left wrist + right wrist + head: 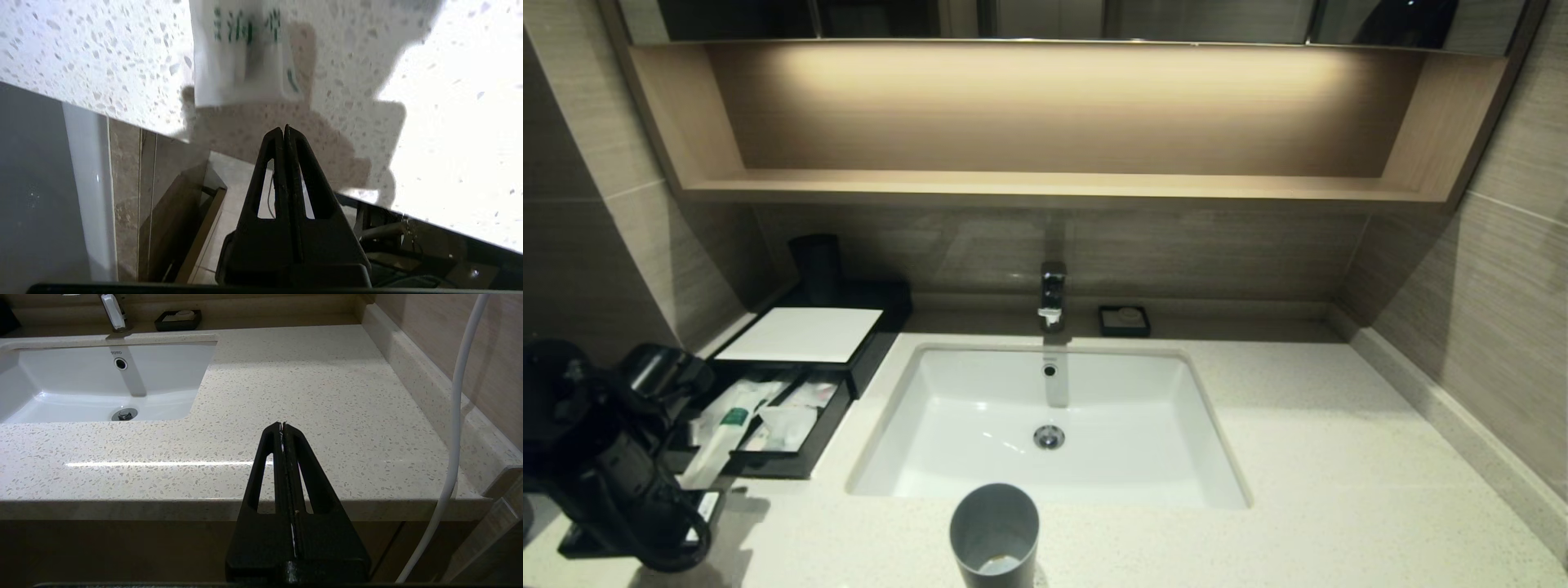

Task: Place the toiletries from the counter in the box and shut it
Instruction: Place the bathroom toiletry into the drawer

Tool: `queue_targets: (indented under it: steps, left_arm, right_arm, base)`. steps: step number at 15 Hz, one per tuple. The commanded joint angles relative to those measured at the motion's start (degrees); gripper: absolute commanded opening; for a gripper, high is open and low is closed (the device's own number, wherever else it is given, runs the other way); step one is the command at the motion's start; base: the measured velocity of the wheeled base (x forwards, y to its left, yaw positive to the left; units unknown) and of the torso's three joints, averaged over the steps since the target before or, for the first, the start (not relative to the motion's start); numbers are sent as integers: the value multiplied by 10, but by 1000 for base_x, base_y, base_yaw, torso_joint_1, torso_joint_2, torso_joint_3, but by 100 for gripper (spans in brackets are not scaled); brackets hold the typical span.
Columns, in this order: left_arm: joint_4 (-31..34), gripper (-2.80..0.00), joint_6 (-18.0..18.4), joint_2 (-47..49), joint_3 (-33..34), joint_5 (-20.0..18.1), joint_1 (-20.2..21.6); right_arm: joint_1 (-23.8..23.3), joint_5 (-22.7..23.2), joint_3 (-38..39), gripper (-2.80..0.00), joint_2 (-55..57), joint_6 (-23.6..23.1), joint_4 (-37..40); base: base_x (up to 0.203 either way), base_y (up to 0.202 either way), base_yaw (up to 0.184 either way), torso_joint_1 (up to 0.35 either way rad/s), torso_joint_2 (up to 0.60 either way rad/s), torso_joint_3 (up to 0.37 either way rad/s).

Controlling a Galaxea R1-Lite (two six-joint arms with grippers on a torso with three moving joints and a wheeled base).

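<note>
Standing at the counter's [1339, 457] far-left side, the box [805, 335] is a low black case with a white panel on top and its front drawer [760, 425] pulled out toward the front edge.

Contents of the drawer: one long packet with a green band [723, 429], lying lengthwise, its near end resting over the drawer's front lip; beside it, further white wrapped sachets, too small to identify singly.

At the counter's front-left corner: the long packet's near end with green print [245, 53], sticking out over the speckled stone near the front edge, outside the drawer.

Task standing, as judged: one item is in the drawer; the long packet sticking out is left to push in; the drawer is left to shut.

Left gripper [284, 130]: jaws pressed together, holding nothing, its tips poised above the front edge just short of the packet with green print and apart from it.

Centre of the counter: white sunken sink basin [1045, 425] with a tap [1052, 294] behind it; a grey cup [994, 531] at the front edge.

Back edge, right of the tap: small black soap dish [1124, 320].

Right gripper [282, 426]: parked above the counter's front edge on the right side, jaws together, empty.
</note>
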Motion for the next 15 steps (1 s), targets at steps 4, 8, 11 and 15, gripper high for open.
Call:
queue_targets:
  steps: [4, 8, 11, 15]
  left_arm:
    - [-21, -280, -6, 11, -2, 3, 0]
    - [-62, -280, -6, 28, -3, 31, 0]
    - [-71, -280, -6, 30, -14, 36, 0]
    - [-72, -280, -7, 28, -25, 36, 0]
  right_arm:
    - [0, 0, 0, -280, 0, 0, 0]
    - [0, 0, 0, -280, 0, 0, 0]
    - [0, 0, 0, -280, 0, 0, 0]
    - [0, 0, 0, -280, 1, 0, 0]
  base:
    - [0, 0, 0, 0, 0, 0]
    - [0, 0, 0, 0, 0, 0]
    - [0, 0, 0, 0, 0, 0]
    - [0, 0, 0, 0, 0, 0]
